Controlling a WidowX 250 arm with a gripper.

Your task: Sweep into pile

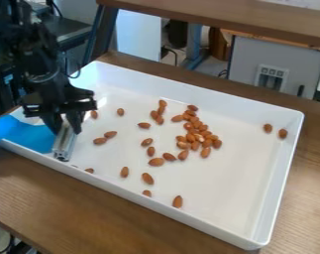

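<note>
The gripper [65, 122] hangs over the left end of the white tray [235, 198], its fingers closed around a silver bar-like tool [64, 144]. The tool slants down toward the tray's near left wall. Brown almonds [205, 152] lie clustered right of the tray's centre, some touching. Other almonds [147, 177] are scattered toward the near wall and between the cluster and the gripper. Two almonds [268, 128] lie apart near the right wall. The tool's upper end is hidden between the fingers.
A blue sheet-like item [23, 135] lies at the tray's left corner, beside the tool. The tray's raised walls surround the almonds on a brown wooden table [89, 208]. Behind the tray, a wooden surface [241, 17] crosses the top.
</note>
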